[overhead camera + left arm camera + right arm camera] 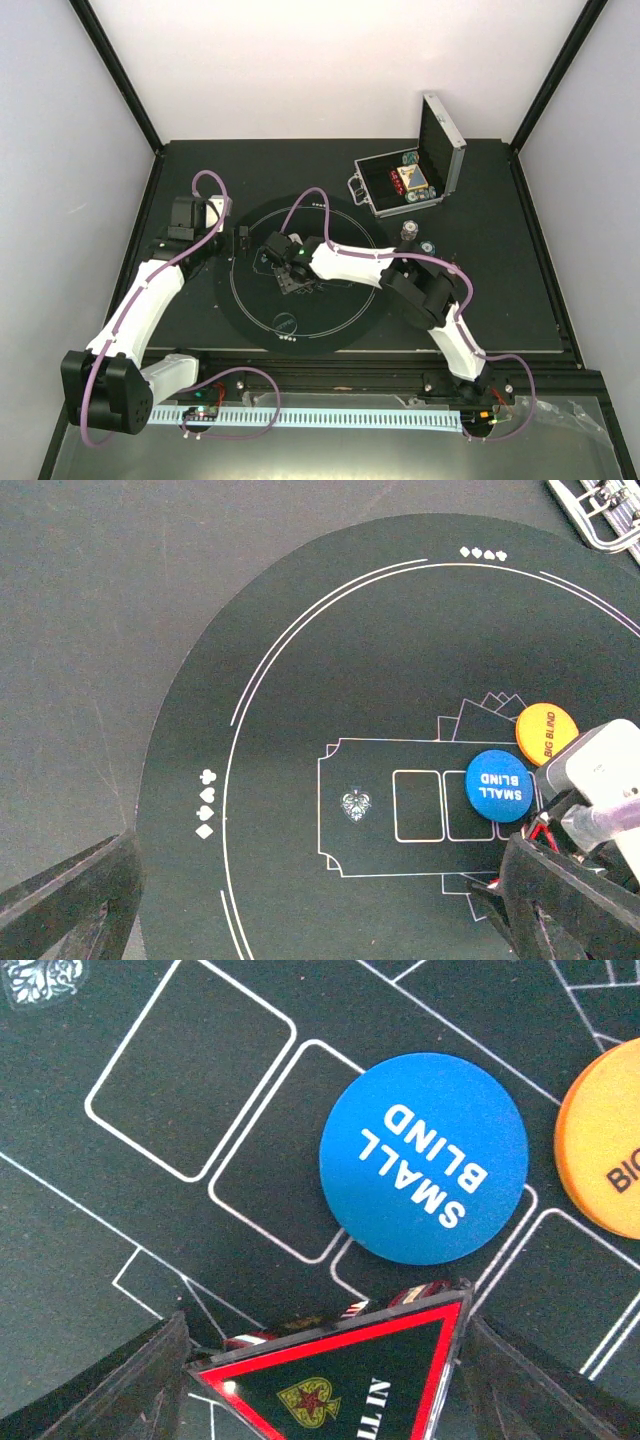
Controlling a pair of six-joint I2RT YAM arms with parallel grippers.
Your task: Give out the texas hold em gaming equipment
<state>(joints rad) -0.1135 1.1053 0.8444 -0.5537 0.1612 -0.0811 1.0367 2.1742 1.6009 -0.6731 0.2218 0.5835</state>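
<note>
1. Left arm. It rises from its base at the near left, runs toward 12 o'clock and turns right at the wrist. The left gripper [320, 845] hangs at the 9 o'clock rim of the mat [335, 310] with its jaws spread wide. In its own view the lower corners cut off both dark fingers [70, 905].

2. Mat centre. The blue disc [424, 1157], marked SMALL BLIND, lies flat on the printed card boxes. The orange disc [546, 733], marked BIG BLIND, lies just beside it at 2 o'clock, not touching. The right wrist view cuts it off at the edge.

3. Right arm. The elbow folds at the mat's 4 o'clock, and the forearm reaches toward 9 o'clock across the mat. The right gripper [325, 1345] is closing on the red triangle marker [340, 1385], one finger against each corner. The frame cuts off the marker's lower part, so only "LL IN" reads. We cannot tell whether it is lifted. Striped chip edges [418, 1293] peek from behind it, and we cannot count them. In the top view, the gripper hides the marker and both discs.

4. The case [445, 135] stands open at the mat's 1 o'clock. Its contents are too small to separate. A few loose chips [410, 233] sit on the table [180, 160] at its 6 o'clock.
</note>
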